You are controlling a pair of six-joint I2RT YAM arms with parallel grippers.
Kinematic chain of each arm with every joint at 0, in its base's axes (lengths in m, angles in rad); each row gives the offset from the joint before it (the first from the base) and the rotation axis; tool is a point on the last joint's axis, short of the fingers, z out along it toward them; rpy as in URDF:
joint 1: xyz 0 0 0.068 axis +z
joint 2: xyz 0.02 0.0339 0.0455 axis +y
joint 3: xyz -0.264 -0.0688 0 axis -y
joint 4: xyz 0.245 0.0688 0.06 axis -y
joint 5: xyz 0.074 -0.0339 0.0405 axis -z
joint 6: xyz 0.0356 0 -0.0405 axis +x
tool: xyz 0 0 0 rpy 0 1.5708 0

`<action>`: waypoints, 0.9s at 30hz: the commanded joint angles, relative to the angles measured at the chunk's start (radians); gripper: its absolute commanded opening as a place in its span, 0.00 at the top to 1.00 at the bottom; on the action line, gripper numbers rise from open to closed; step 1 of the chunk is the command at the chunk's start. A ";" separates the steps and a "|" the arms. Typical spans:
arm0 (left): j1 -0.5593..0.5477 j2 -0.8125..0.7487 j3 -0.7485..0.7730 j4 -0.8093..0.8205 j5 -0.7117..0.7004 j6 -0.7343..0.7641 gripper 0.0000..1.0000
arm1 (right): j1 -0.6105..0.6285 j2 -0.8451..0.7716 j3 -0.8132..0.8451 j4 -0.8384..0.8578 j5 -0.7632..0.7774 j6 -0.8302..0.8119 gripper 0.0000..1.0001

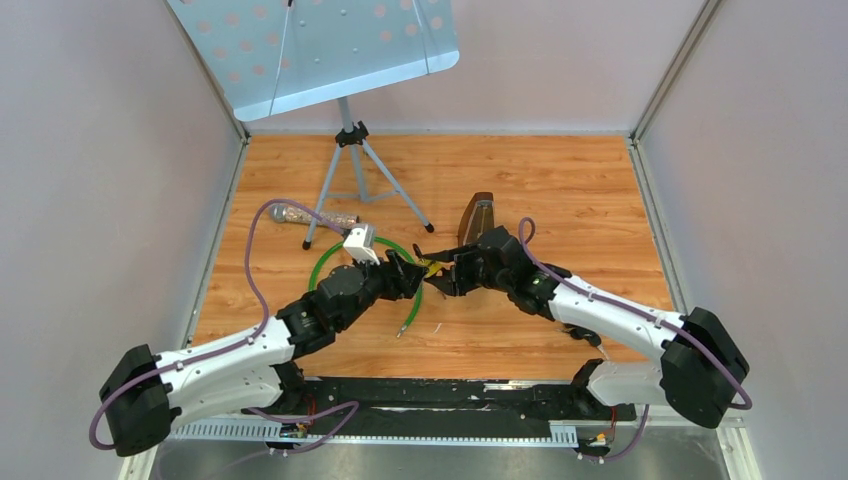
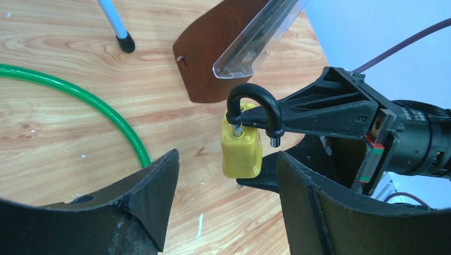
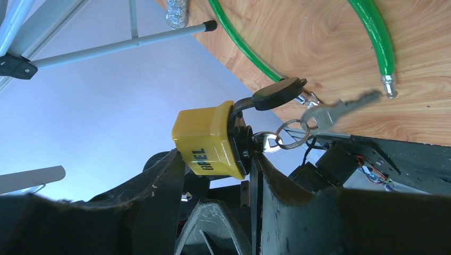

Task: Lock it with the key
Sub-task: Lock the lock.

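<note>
Careful, your right gripper (image 3: 213,159) has the padlock (image 3: 205,146) clamped, left gripper (image 2: 227,159) jaws apart (shackle (image 2: 254,98) open): a crooked bump could twist it loose.

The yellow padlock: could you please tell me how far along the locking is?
Done: the right gripper holds the padlock. In hand: the open left gripper hovers in front of it. Left: the shackle stands open and the keys dangle, so pressing it shut and turning a key remain.

On padlock (image 3: 210,146): black lettering, perhaps "GIPEL"
</note>
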 commanded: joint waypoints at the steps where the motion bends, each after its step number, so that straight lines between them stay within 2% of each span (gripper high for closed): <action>1: -0.008 -0.070 -0.012 0.036 -0.072 -0.006 0.30 | 0.022 -0.036 0.032 0.109 0.032 0.047 0.73; 15: -0.008 -0.100 -0.059 0.090 -0.023 0.001 0.36 | 0.068 -0.047 0.035 0.165 0.051 0.079 0.74; 23: -0.008 -0.112 -0.079 0.140 0.017 0.016 0.30 | 0.069 -0.046 0.038 0.189 0.031 0.086 0.74; 27: -0.007 -0.147 -0.117 0.173 0.014 0.016 0.20 | 0.069 -0.052 0.041 0.191 0.027 0.084 0.73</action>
